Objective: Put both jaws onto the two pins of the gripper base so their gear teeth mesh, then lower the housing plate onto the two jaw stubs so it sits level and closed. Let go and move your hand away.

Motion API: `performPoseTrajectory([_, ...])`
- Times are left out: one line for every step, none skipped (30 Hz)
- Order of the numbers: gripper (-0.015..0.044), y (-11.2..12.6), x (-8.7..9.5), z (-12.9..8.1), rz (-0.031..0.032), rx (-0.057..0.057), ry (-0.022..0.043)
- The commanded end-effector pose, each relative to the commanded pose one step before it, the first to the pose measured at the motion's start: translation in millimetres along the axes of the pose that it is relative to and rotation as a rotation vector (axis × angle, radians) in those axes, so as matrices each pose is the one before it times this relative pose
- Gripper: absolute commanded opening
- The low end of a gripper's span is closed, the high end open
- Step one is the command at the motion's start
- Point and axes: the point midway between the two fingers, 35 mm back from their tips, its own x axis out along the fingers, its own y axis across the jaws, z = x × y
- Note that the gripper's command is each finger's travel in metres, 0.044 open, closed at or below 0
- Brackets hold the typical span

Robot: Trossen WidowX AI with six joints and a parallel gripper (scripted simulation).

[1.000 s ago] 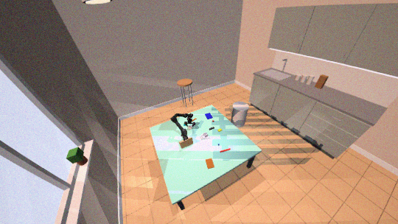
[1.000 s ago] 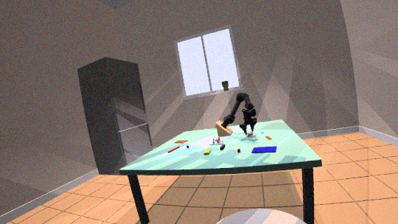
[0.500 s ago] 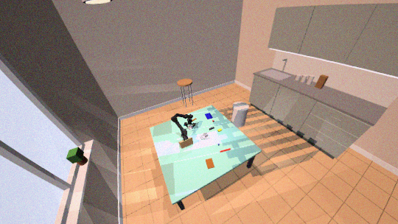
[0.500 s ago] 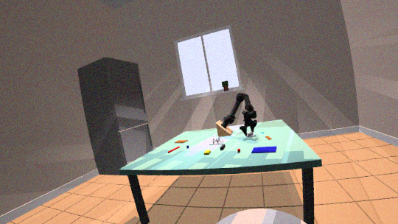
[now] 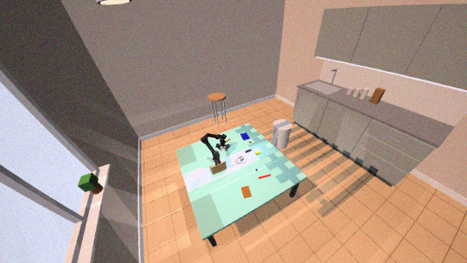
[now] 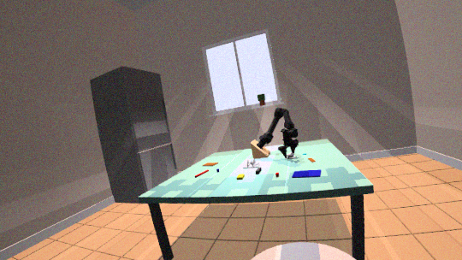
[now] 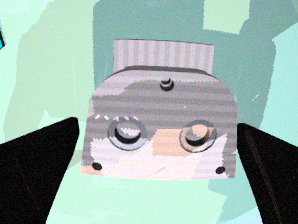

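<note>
A grey plate, by its look the housing plate, has a rounded far edge, two ringed round openings, small dark holes and a ribbed block behind it. My gripper is open and empty, pointing down. In the wrist view its fingers stand on either side of the plate, the right one very near its edge. Whether they touch it I cannot tell. A cluster of small grey parts stands near mid-table, apart from the gripper. Base and jaws are too small to tell apart there.
A wooden block stands by the arm's foot. A black piece and a yellow block lie near the grey parts. A blue sheet, a red stick and an orange piece lie farther out.
</note>
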Motion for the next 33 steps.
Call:
performPoseTrajectory([0.0440,-0.58,0.41,-0.06,-0.00328,0.0033,0.00017])
performPoseTrajectory([0.0440,0.00,0.00,0.00,0.00000,0.0000,0.00000])
performPoseTrajectory([0.0440,0.00,0.00,0.00,0.00000,0.0000,0.00000])
performPoseTrajectory([0.0440,0.00,0.00,0.00,0.00000,0.0000,0.00000])
performPoseTrajectory([0.0433,0.58,-0.36,0.07,0.00330,-0.0033,-0.00019])
performPoseTrajectory([0.0427,0.00,0.00,0.00,0.00000,0.0000,0.00000])
performPoseTrajectory([0.0420,0.00,0.00,0.00,0.00000,0.0000,0.00000])
performPoseTrajectory([0.0413,0.00,0.00,0.00,0.00000,0.0000,0.00000])
performPoseTrajectory([0.0407,0.00,0.00,0.00,0.00000,0.0000,0.00000])
performPoseTrajectory([0.0400,0.00,0.00,0.00,0.00000,0.0000,0.00000])
performPoseTrajectory([0.0393,0.00,0.00,0.00,0.00000,0.0000,0.00000])
performPoseTrajectory([0.0387,0.00,0.00,0.00,0.00000,0.0000,0.00000])
performPoseTrajectory([0.0380,0.00,0.00,0.00,0.00000,0.0000,0.00000])
performPoseTrajectory([0.0373,0.00,0.00,0.00,0.00000,0.0000,0.00000])
performPoseTrajectory([0.0367,0.00,0.00,0.00,0.00000,0.0000,0.00000])
performPoseTrajectory([0.0360,0.00,0.00,0.00,0.00000,0.0000,0.00000])
performPoseTrajectory([0.0353,0.00,0.00,0.00,0.00000,0.0000,0.00000])
performPoseTrajectory([0.0351,0.00,0.00,0.00,0.00000,0.0000,0.00000])
performPoseTrajectory([0.0351,0.00,0.00,0.00,0.00000,0.0000,0.00000])
performPoseTrajectory([0.0351,0.00,0.00,0.00,0.00000,0.0000,0.00000])
performPoseTrajectory([0.0351,0.00,0.00,0.00,0.00000,0.0000,0.00000])
performPoseTrajectory([0.0351,0.00,0.00,0.00,0.00000,0.0000,0.00000])
performPoseTrajectory([0.0351,0.00,0.00,0.00,0.00000,0.0000,0.00000])
performPoseTrajectory([0.0351,0.00,0.00,0.00,0.00000,0.0000,0.00000])
performPoseTrajectory([0.0351,0.00,0.00,0.00,0.00000,0.0000,0.00000])
performPoseTrajectory([0.0351,0.00,0.00,0.00,0.00000,0.0000,0.00000])
performPoseTrajectory([0.0351,0.00,0.00,0.00,0.00000,0.0000,0.00000])
performPoseTrajectory([0.0351,-0.09,-0.49,0.04,-0.00014,0.0000,0.00016])
performPoseTrajectory([0.0351,-0.27,-1.48,0.12,-0.00042,-0.0001,0.00048])
performPoseTrajectory([0.0351,-0.43,-2.48,0.18,-0.00066,-0.0001,0.00077])
performPoseTrajectory([0.0351,-0.49,-3.08,0.19,-0.00076,-0.0001,0.00089])
performPoseTrajectory([0.0351,-0.45,-3.10,0.17,-0.00070,-0.0001,0.00082])
performPoseTrajectory([0.0351,-0.40,-3.11,0.14,-0.00063,-0.0001,0.00075])
